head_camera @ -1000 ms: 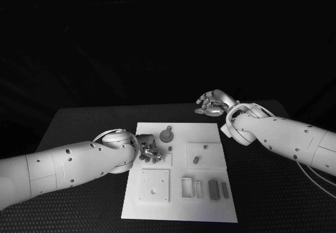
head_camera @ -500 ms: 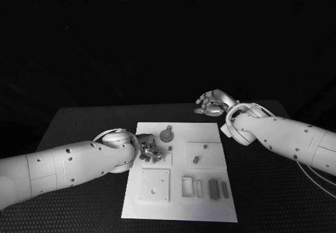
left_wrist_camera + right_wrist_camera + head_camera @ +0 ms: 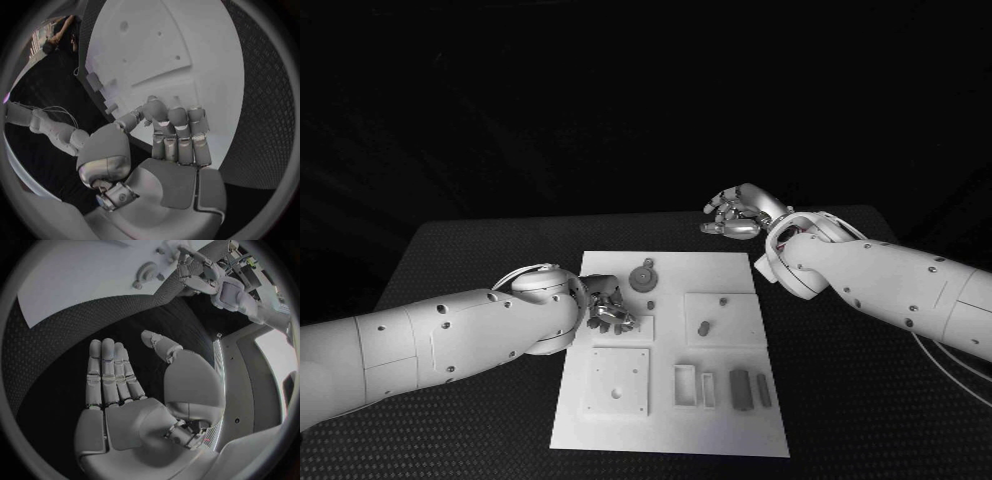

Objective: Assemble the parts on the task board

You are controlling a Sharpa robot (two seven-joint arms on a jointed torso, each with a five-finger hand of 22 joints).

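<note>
- Over the left edge of the task board (image 3: 668, 400), the left hand (image 3: 606, 308) is hovering with its fingers curled down toward the white plate; compared with the earlier pictures it is barely shifting, so I judge it is still settling over its spot and no part is being carried yet; in the left wrist view the left hand's (image 3: 164, 145) fingers are lying close together and bent over the plate, and I cannot tell whether anything small is pinched beneath them.
- Just beside that hand, the round part (image 3: 643, 277) is lying flat on the board, a disc with a small tab at its top; it is sitting where it sat in the earlier pictures; a small peg (image 3: 651, 305) is lying just below it.
- Toward the middle, a raised square plate with two small pegs (image 3: 705, 327) is standing unchanged; nearer the robot, a square recessed tile (image 3: 617, 381) and a row of narrow upright bars (image 3: 737, 389) are looking matte, hard and sharp-edged, like moulded plastic.
- Under everything, the counter (image 3: 459, 260) is showing a dark, finely dimpled mat surface.
- Beyond the board's far right corner, the right hand (image 3: 737, 217) is hanging above the counter, apart from every part; in the right wrist view the right hand (image 3: 134, 390) is part open, its fingers close together, holding nothing; it is likewise not moving, so the assembly seems to be pausing.
</note>
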